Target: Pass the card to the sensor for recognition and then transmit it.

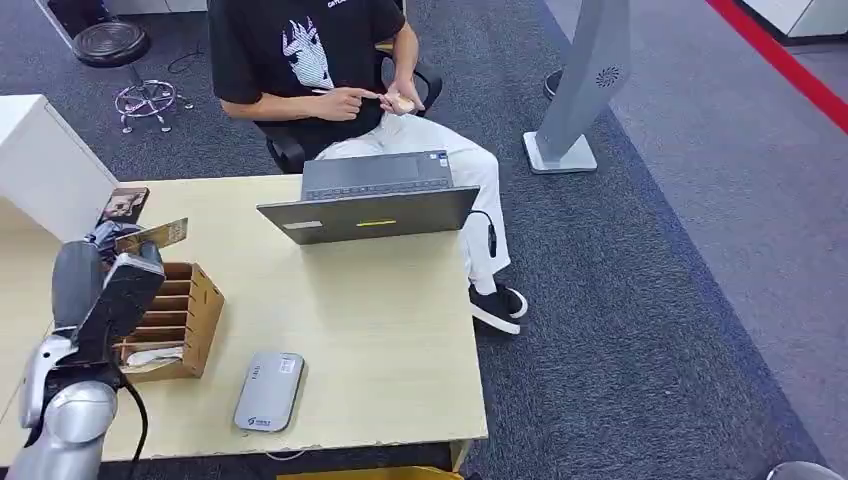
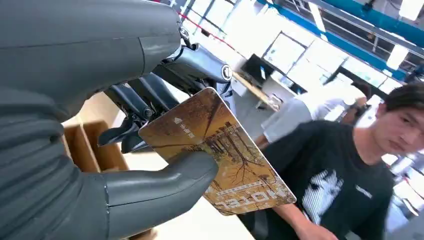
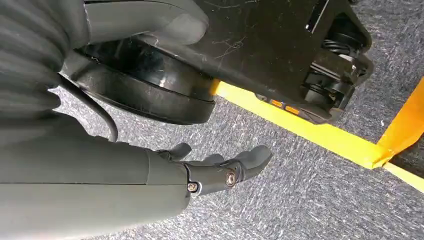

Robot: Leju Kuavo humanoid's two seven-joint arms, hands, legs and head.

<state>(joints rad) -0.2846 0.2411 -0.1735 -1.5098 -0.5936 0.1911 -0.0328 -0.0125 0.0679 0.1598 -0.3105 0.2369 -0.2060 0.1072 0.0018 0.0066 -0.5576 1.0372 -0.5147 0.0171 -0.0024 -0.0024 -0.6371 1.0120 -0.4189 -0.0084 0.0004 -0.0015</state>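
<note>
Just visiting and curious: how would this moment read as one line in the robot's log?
left hand: holds card above wooden box | right hand: holds nothing, over floor | sensor: on table, card not yet presented

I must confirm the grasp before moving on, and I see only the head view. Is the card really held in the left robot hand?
Observer: Yes. In the left wrist view the thumb presses the card against the dark fingers.
Operator: What is printed on the card?
Observer: A brownish picture of trees, with white lettering.
Operator: And the right robot hand?
Observer: The right robot hand hangs over grey carpet, holding nothing, fingers slightly apart.
</note>
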